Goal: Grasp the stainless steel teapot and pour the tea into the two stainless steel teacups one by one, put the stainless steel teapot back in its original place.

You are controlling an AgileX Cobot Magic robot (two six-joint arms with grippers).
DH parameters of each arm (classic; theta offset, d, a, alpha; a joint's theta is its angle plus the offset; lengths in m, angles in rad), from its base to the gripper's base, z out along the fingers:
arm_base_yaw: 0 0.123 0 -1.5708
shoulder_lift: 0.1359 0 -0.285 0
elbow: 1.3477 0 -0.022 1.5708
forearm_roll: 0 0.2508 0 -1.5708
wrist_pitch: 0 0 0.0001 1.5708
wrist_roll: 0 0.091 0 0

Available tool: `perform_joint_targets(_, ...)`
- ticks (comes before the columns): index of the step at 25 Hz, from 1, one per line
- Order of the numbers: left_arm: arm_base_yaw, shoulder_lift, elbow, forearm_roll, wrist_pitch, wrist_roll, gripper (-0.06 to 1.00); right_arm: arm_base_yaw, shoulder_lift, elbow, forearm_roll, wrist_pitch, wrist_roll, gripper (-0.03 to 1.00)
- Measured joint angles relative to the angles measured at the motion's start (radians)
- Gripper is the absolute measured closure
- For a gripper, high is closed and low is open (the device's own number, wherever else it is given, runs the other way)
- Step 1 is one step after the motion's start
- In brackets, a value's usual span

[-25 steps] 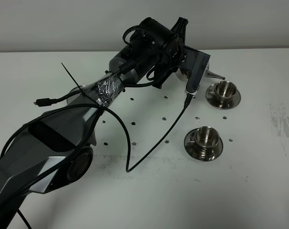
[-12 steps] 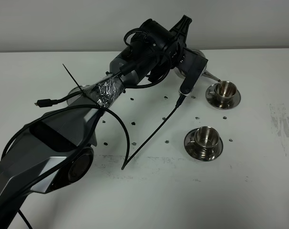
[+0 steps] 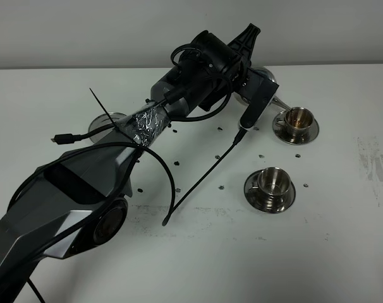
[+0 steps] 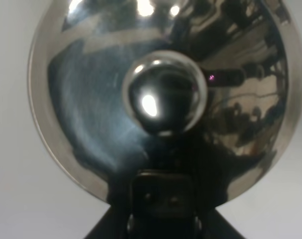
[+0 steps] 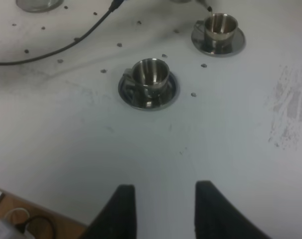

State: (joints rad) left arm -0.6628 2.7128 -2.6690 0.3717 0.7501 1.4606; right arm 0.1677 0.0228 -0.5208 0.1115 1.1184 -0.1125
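The stainless steel teapot (image 3: 265, 74) hangs tilted at the far right, mostly hidden behind my left gripper (image 3: 245, 72), which is shut on it. Its thin spout (image 3: 280, 103) points down at the far teacup (image 3: 297, 117), whose inside looks brownish. The near teacup (image 3: 272, 181) stands on its saucer, closer to the front. The left wrist view is filled by the teapot's domed lid (image 4: 91, 99) and knob (image 4: 166, 97), with the left gripper (image 4: 163, 191) shut below them. My right gripper (image 5: 166, 209) hovers high, fingers apart and holding nothing, short of the near teacup (image 5: 150, 73) and far teacup (image 5: 221, 26).
A round steel plate (image 3: 106, 120) lies at the left, partly behind the left arm. A black cable (image 3: 204, 177) trails from the arm across the table's middle. Small dark dots speckle the white table (image 3: 330, 252). Scuff marks (image 3: 375, 164) run along the right side.
The left arm has tipped the teapot further. Its spout now reaches the far teacup, whose inside has turned brownish.
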Motion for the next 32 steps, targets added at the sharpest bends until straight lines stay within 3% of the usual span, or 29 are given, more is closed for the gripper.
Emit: perform_joint_targets(32,-0.012,0.000,0.000,0.092,-0.080,0.019,0.75,0.000,0.000,0.000,0.000,0.000,0.000,0.66)
